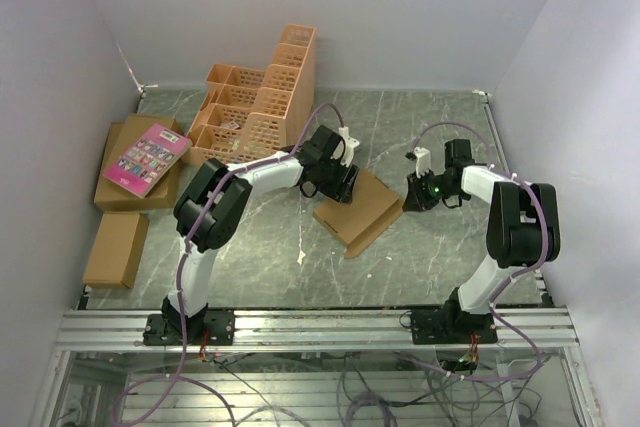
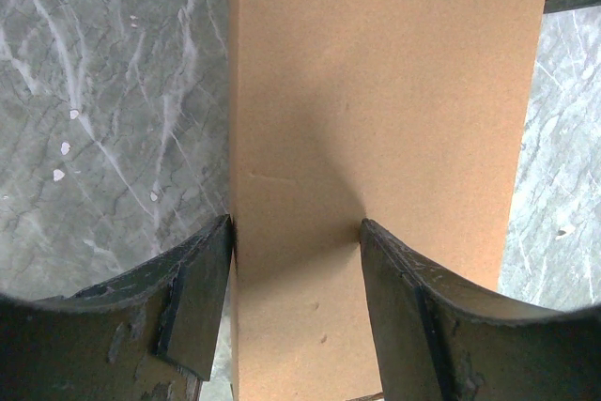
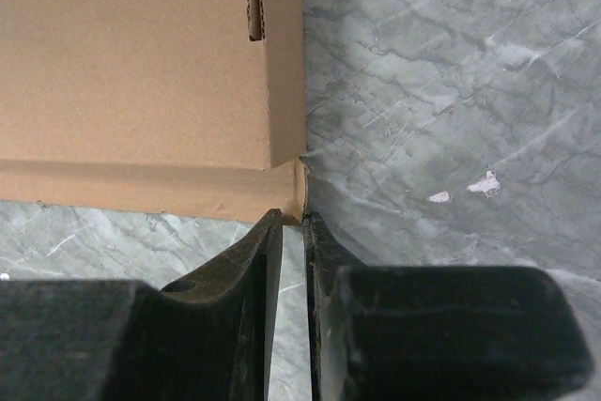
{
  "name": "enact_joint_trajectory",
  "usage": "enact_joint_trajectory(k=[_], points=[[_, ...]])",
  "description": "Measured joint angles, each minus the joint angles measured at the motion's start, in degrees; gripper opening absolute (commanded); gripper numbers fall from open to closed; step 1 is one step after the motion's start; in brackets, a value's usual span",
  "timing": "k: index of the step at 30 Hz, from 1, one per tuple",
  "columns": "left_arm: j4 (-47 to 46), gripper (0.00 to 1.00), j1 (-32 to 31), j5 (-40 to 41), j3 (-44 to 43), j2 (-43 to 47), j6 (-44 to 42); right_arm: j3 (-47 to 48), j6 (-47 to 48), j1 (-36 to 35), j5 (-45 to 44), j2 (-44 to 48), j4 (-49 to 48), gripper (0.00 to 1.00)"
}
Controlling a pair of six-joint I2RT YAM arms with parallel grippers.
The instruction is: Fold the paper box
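Note:
The paper box (image 1: pixel 362 209) is a folded-up brown cardboard box with one flap still sticking out, lying on the marble table in the middle. My left gripper (image 1: pixel 341 183) hangs over its far left corner. In the left wrist view the gripper (image 2: pixel 296 227) is open, its fingertips on the box's broad top panel (image 2: pixel 376 91), one at its edge and one well inside it. My right gripper (image 1: pixel 416 193) is at the box's right corner. In the right wrist view its jaws (image 3: pixel 293 216) are almost together with a thin gap, the tips touching the corner of the box's low side wall (image 3: pixel 150 190).
An orange lattice crate (image 1: pixel 262 102) stands at the back. A pink book (image 1: pixel 146 159) lies on closed brown cartons (image 1: pixel 116 247) at the left. Grey walls close in both sides. The marble table (image 1: pixel 440 257) has small white chips.

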State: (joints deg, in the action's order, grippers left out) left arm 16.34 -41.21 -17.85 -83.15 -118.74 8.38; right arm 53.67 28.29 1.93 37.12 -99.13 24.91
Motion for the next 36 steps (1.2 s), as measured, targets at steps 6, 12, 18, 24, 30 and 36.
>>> enact_joint_trajectory(k=[6, 12, 18, 24, 30, 36], points=[[-0.02, 0.65, 0.0, -0.07, 0.0, 0.0, 0.0, -0.83, 0.15, 0.07, 0.98, 1.44, -1.09, 0.15], [-0.02, 0.65, 0.02, -0.17, 0.0, -0.02, 0.0, -1.64, 0.96, 0.04, 1.53, 3.32, -2.32, 0.07], [0.0, 0.65, 0.04, -0.24, -0.04, -0.07, 0.0, -1.68, 1.62, 0.04, 1.7, 3.41, -2.47, 0.03], [0.02, 0.65, 0.04, -0.28, -0.07, -0.09, 0.0, -1.73, 2.4, 0.04, 1.68, 3.41, -2.47, 0.06], [0.24, 0.65, 0.09, -0.42, -0.37, -0.24, 0.02, -1.73, 2.64, 0.04, 1.66, 3.41, -2.47, 0.08], [0.24, 0.65, 0.11, -0.46, -0.42, -0.28, 0.02, -1.73, 2.69, 0.04, 1.62, 3.41, -2.47, 0.09]])
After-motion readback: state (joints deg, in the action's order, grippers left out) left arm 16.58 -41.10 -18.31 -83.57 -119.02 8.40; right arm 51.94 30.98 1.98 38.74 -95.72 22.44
